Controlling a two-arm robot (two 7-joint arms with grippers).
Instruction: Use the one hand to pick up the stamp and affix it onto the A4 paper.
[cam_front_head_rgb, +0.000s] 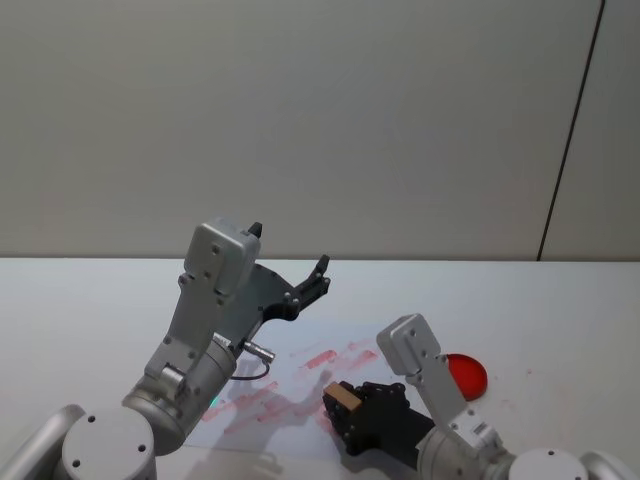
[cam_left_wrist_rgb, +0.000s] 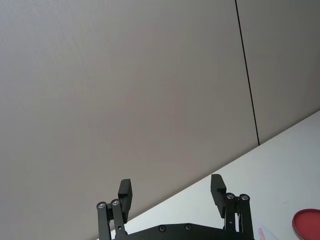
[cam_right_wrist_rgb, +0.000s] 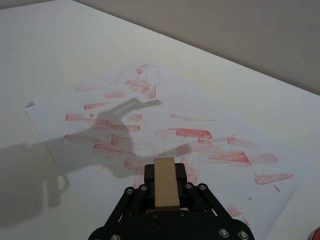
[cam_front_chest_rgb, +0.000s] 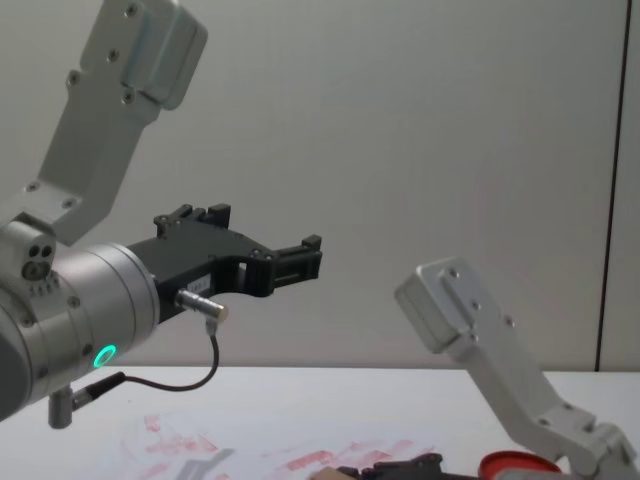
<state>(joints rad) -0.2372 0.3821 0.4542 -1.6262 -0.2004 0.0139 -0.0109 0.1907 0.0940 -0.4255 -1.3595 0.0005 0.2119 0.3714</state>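
Right end effector (cam_right_wrist_rgb: 165, 176) is closed on the stamp (cam_right_wrist_rgb: 166, 183), a light-tan wooden block clamped between the two black fingers. In the head view it sits at lower centre of the frame, low over the A4 paper (cam_front_head_rgb: 300, 372). The stamp's long axis runs in line with the fingers, out from the palm, with its free end pointing toward the middle of the sheet. Its broad tan face is turned up to the wrist camera. The inked face is not visible, and I cannot tell whether the block is touching the sheet. The paper lies directly ahead of and under the stamp, already covered with red bar-shaped marks, with cleaner patches toward its corners. Judgement: the next move is a lift up off the table, and a clean print depends on the printing face meeting the sheet flat. A tilt along the long axis would likely print only one end. The red ink pad (cam_front_head_rgb: 466, 375) lies on the worktop (cam_front_head_rgb: 560, 310) at right of the head view, beside the paper. Left end effector (cam_left_wrist_rgb: 171, 190) hangs raised at centre-left of the head view, fingers spread wide, holding nothing; the right arm is the nearer.
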